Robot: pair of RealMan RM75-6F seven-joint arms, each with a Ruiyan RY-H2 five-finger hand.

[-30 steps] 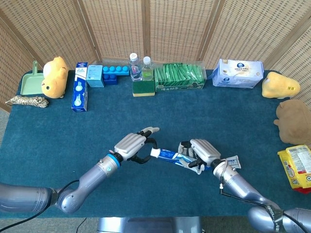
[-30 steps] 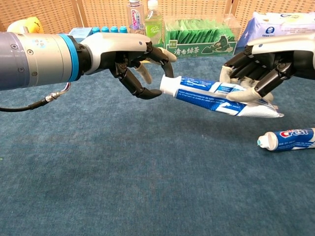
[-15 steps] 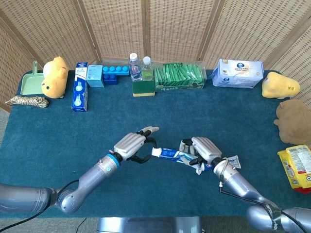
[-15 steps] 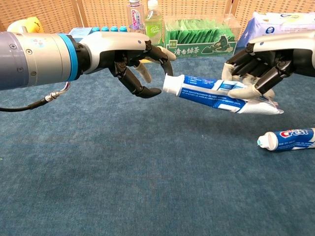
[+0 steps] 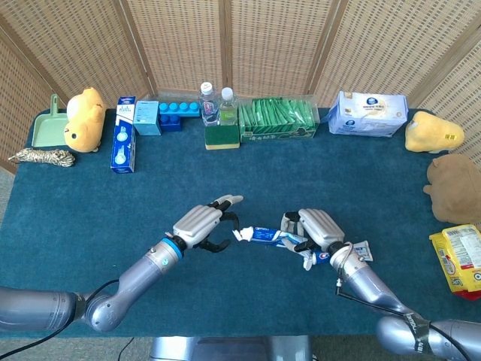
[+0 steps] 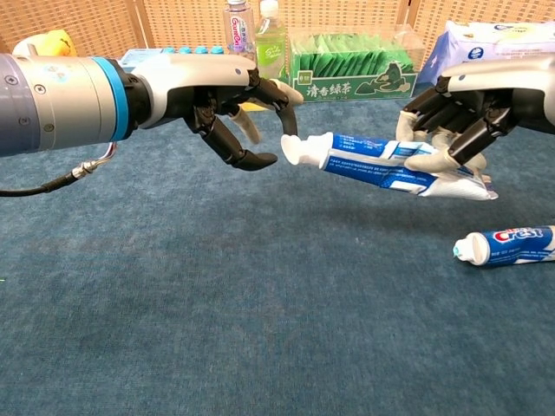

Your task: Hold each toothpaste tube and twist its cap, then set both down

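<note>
Blue-white toothpaste tube (image 6: 390, 165) hung above blue tablecloth (image 6: 217, 312), clamped at tail end in right hand (image 6: 460, 113), white cap (image 6: 299, 149) aimed left, flipped open. Left hand (image 6: 234, 108) held nothing, fingers apart, just beside cap. Crest tube (image 6: 507, 244) lay on cloth, nearby right.

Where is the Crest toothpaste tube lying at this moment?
In the chest view the Crest tube lies flat on the blue tablecloth at the right edge, just below the right robot hand.
</note>
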